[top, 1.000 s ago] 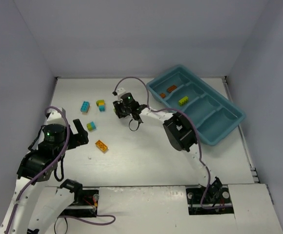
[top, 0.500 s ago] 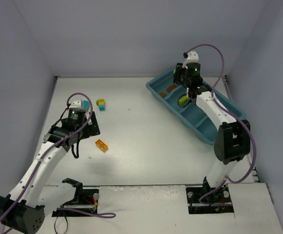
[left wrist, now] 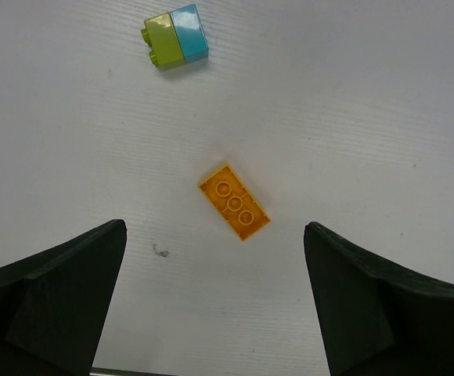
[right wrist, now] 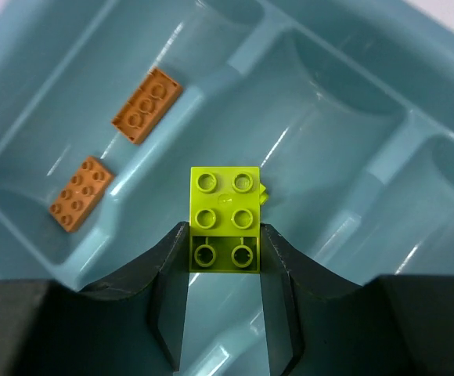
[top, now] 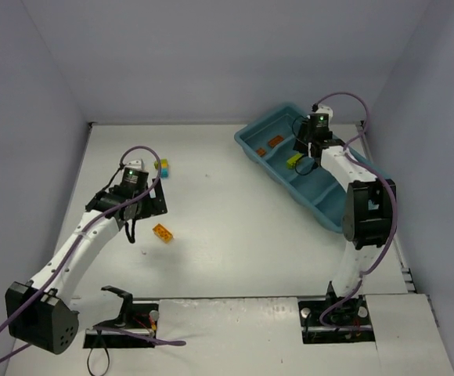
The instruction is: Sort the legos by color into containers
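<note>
**Lime brick over the tray, ready to drop**

Your right tool [right wrist: 225, 235] is clamped on a lime brick [right wrist: 225, 196], one finger on each side, and holds it above the teal tray [top: 358, 182]. From the wrist view, the brick hangs over the second compartment from the tray's far-left end. A sliver of lime shows just behind it, possibly another brick, though too little shows to be sure. Two brown-orange bricks [right wrist: 146, 105] lie in the end compartment next door. This looks like the placing step for lime. Before you release, check that the brick sits inside the divider and not over the brown side, then open.

Your left tool [left wrist: 215, 235] is spread wide and carries nothing. It hovers above a yellow-orange brick [left wrist: 234, 201] lying flat at a slant, studs down. To pick it up, you'd likely need to turn the wrist to match the slant. A lime-and-cyan stack [left wrist: 175, 36] sits farther off and will need splitting.

The surface [top: 235, 235] is plain white, boxed in by pale grey-lilac walls [top: 211, 63].
</note>
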Controlling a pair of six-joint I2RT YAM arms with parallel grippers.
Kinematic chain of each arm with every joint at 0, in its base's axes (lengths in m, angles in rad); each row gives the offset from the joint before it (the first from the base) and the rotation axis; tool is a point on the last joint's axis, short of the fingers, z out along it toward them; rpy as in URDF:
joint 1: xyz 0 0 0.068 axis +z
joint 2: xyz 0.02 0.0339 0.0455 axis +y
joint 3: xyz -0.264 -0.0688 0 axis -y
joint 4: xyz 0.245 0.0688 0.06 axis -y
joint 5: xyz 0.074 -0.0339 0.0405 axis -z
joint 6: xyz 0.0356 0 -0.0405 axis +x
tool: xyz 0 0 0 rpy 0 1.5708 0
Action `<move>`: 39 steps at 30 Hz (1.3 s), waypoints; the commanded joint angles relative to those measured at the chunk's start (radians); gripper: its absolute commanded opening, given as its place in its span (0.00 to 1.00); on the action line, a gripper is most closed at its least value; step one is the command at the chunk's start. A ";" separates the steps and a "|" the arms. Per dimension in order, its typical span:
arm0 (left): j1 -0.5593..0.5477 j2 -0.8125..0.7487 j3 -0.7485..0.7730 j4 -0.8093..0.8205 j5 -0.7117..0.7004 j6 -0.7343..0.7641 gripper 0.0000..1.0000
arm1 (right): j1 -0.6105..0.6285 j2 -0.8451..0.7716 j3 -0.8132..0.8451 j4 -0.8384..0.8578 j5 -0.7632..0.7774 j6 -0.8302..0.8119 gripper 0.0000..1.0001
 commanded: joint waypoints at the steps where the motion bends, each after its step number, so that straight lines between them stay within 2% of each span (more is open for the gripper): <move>1: 0.013 0.040 0.053 0.053 -0.026 0.043 0.89 | -0.006 0.012 0.091 0.013 -0.012 0.030 0.31; 2: 0.015 0.051 0.056 0.058 -0.022 0.050 0.89 | -0.006 0.016 0.102 0.010 -0.020 0.029 0.36; 6: 0.051 0.121 0.082 0.072 -0.017 0.094 0.89 | -0.011 0.019 0.134 0.001 -0.042 0.016 0.46; 13: 0.085 0.143 0.058 0.216 0.015 0.312 0.89 | -0.013 -0.046 0.147 -0.047 -0.130 0.002 0.48; 18: 0.108 0.158 0.025 0.325 0.082 0.499 0.88 | 0.003 -0.193 0.006 -0.045 -0.229 0.045 0.49; 21: 0.137 0.190 0.008 0.371 0.139 0.637 0.82 | 0.039 -0.281 -0.075 -0.044 -0.261 0.048 0.49; 26: 0.218 0.270 -0.016 0.460 0.271 0.696 0.74 | 0.125 -0.387 -0.168 -0.042 -0.305 0.041 0.49; 31: 0.255 0.350 0.001 0.503 0.372 0.677 0.74 | 0.176 -0.474 -0.245 -0.042 -0.318 0.041 0.49; 34: 0.255 0.431 0.056 0.486 0.422 0.692 0.73 | 0.185 -0.502 -0.280 -0.042 -0.332 0.045 0.49; 39: 0.252 0.522 0.172 0.388 0.405 0.738 0.63 | 0.185 -0.539 -0.317 -0.044 -0.358 0.048 0.50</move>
